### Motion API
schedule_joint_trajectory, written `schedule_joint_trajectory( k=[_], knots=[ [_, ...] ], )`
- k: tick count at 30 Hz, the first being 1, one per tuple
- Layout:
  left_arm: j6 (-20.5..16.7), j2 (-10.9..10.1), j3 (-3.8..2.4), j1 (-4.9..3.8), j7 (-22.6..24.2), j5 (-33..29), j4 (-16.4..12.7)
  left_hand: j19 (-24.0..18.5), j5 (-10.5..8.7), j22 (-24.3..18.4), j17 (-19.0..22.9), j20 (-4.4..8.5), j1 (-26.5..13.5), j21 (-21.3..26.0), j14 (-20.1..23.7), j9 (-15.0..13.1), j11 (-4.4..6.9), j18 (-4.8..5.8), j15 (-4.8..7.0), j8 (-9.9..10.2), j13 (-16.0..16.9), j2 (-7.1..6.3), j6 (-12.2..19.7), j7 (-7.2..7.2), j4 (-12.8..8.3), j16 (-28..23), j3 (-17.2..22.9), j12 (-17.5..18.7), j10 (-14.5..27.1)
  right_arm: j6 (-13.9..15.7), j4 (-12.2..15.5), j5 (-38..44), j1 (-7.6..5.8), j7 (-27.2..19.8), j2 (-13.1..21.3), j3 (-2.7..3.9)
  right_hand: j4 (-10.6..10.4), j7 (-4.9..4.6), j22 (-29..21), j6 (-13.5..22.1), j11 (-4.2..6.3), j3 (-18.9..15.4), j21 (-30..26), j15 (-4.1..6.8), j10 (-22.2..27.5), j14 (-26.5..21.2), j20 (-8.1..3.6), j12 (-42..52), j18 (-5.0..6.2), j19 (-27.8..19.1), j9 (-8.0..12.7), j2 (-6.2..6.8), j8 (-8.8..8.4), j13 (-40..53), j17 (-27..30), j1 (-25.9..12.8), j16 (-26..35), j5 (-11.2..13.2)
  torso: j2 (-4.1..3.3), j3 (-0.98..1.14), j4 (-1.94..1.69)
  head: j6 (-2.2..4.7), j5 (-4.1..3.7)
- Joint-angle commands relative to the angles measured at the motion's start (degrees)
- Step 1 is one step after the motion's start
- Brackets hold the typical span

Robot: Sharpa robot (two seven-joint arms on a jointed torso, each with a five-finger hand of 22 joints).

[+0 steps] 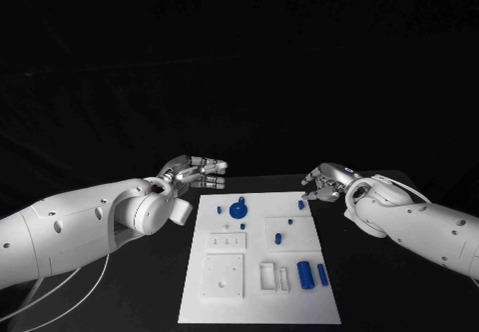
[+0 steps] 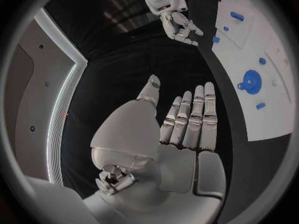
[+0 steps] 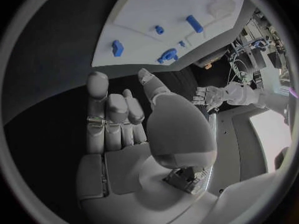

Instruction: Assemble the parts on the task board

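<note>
White task board (image 1: 261, 304) lies flat on the black bench (image 1: 379, 290), carrying blue parts (image 1: 304, 274) and a round blue piece (image 1: 237, 210) near its far end. Left hand (image 1: 198, 172) and right hand (image 1: 327, 182) hover beside its far corners, fingers apart, holding nothing.

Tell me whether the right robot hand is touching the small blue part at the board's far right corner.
Apart. In the right wrist view, bare white task board and black table separate the small blue part from the right robot hand, whose fingers hold nothing.

Task board (image 1: 255, 304) mid-table; parts (image 1: 304, 274) on it; hands flank far end.
</note>
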State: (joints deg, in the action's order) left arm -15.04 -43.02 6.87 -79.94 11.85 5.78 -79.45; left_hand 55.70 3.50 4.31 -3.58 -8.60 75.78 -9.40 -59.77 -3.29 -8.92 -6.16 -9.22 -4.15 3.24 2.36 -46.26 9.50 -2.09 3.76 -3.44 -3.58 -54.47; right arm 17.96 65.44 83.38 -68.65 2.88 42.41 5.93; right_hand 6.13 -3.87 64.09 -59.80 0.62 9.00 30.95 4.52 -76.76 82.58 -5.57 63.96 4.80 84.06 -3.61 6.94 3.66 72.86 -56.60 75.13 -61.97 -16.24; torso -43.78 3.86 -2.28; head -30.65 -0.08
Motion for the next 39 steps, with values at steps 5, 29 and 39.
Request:
schedule_joint_trajectory(
  k=[5, 29, 39],
  knots=[
    [1.59, 0.09, -0.04, 0.48, 0.75, 0.11, 0.75, 0.08, 0.16, -0.07, -0.09, -0.06, 1.19, -0.33, -0.12, 0.03, 0.1, 0.27, -0.04, 0.12, 0.09, -0.26, 0.61, -0.12, -1.26, -0.05, 0.09, 0.08, 0.03, -5.68, -4.58, -5.08, 0.14, -9.01, -0.65, 0.14, 1.94, 0.35, 0.71, 2.56, 1.06, -2.2, -1.07, 0.84, 0.44, -0.24, -0.99, -1.1, -1.06, 1.68, 0.03, -1.07, -0.08, -0.41, 0.29, 1.24, 1.15, -1.44, 0.35, 0.93, 0.15, -0.47, 0.04],
    [2.63, -0.05, -0.08, 0.72, 1.13, 1.8, 1.14, -0.09, 0.04, -0.08, -0.09, -0.09, 2.43, -0.26, 0.02, 0.03, 0.56, 0.28, -0.05, 0.07, 0.09, -0.89, 0.65, -0.53, -3.37, -0.05, 0.18, 0.07, 0.27, -9.57, -15.74, -6.9, 1.75, -12.34, -5.79, 0.18, 3.67, 0.24, 2.55, 4.31, 1.05, -3.39, -2.64, 0.75, 0.91, -0.42, -0.91, -1.4, -1.17, 1.84, 0.12, -2.47, -0.17, -0.57, 0.13, 1.73, 1.41, 0.17, -0.34, 1.35, -0.9, -0.96, -1.6],
    [2.62, -0.33, -0.11, 0.71, 1.12, 2.13, 0.51, -0.09, 0.08, -0.06, -0.09, -0.08, 2.53, -0.29, -0.01, 0.02, 0.61, 0.27, -0.04, 0.02, 0.09, -0.84, 0.49, -0.58, -3.73, -0.04, 0.2, 0.07, 0.25, -9.37, -17.83, -7.18, 2.19, -12.69, -7.23, 0.19, 3.79, 0.15, 2.91, 3.25, 0.92, -3.1, -2.62, 0.69, 0.83, -0.36, -0.86, -1.23, -1.13, 1.94, 0.09, -2.7, -0.15, -0.5, -0.03, 1.36, 1.27, 0.3, -0.87, 1.48, -1.39, -0.89, -1.89]
  ],
)
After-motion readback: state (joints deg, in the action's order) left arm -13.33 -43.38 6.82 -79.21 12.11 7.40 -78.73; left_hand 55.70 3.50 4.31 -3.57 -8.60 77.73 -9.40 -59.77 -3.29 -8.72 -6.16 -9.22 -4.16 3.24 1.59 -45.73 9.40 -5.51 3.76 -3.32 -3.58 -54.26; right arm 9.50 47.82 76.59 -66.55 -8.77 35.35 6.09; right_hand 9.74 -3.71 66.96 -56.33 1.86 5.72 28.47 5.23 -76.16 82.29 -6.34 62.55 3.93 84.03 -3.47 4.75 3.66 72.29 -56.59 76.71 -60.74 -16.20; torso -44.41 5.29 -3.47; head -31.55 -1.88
